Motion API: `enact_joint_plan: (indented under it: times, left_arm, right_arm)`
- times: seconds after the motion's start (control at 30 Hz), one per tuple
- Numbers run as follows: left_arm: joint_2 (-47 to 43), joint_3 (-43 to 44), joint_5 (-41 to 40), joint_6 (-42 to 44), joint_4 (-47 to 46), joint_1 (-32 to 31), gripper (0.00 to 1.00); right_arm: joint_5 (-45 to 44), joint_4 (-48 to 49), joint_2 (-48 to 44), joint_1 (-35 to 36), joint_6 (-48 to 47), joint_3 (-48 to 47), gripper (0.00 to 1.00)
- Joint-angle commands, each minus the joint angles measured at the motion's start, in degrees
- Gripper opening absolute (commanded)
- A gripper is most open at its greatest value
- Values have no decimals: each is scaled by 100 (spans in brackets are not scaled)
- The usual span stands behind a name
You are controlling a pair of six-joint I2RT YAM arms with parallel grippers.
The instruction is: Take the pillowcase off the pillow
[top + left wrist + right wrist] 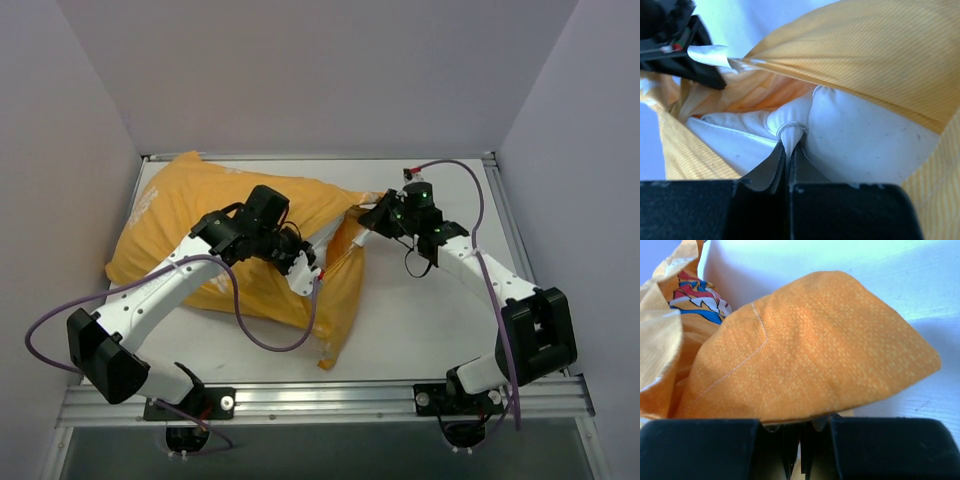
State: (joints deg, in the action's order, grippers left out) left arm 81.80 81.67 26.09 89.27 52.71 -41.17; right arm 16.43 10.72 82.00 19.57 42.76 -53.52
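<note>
At the open mouth of the case, the left pincer point(790, 142) is closed tight on a bunched corner of the white pillow point(860, 145), its jaws all but touching. Just beyond it, to the right, the right pincer point(801, 426) is clamped on a fold of the orange pillowcase point(180, 205) (the farther grip of the two). The case's long axis runs from that mouth to the far left of the tabletop point(430, 320), so I judge pillow and case must part along that line.

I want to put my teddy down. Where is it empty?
Bare table lies near the front, between the pillowcase and the right arm. The middle is crowded: the left gripper pinches the pillow, the right gripper the pillowcase.
</note>
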Motion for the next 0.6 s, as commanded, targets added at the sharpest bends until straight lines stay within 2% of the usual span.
enact_joint_plan:
  times: [0.0, 0.13, 0.27, 0.37, 0.57]
  left_arm:
    - [-621, -186, 687, -24, 912, 48, 2]
    - [-762, -213, 941, -543, -67, 12, 2]
    - [-657, -37, 1004, -341, 379, -102, 2]
    - [-613, -89, 1091, -341, 556, -102, 2]
    - [-692, -353, 1285, -296, 662, -234, 2]
  right_arm:
    - [-1098, -158, 184, -323, -357, -850, 0]
    - [-975, -88, 641, -305, -269, -1196, 0]
    - [-396, 395, 1099, -183, 12, -1485, 0]
    - [-622, 668, 977, 125, 109, -1793, 0]
    - [-992, 730, 1037, 170, 276, -2539, 0]
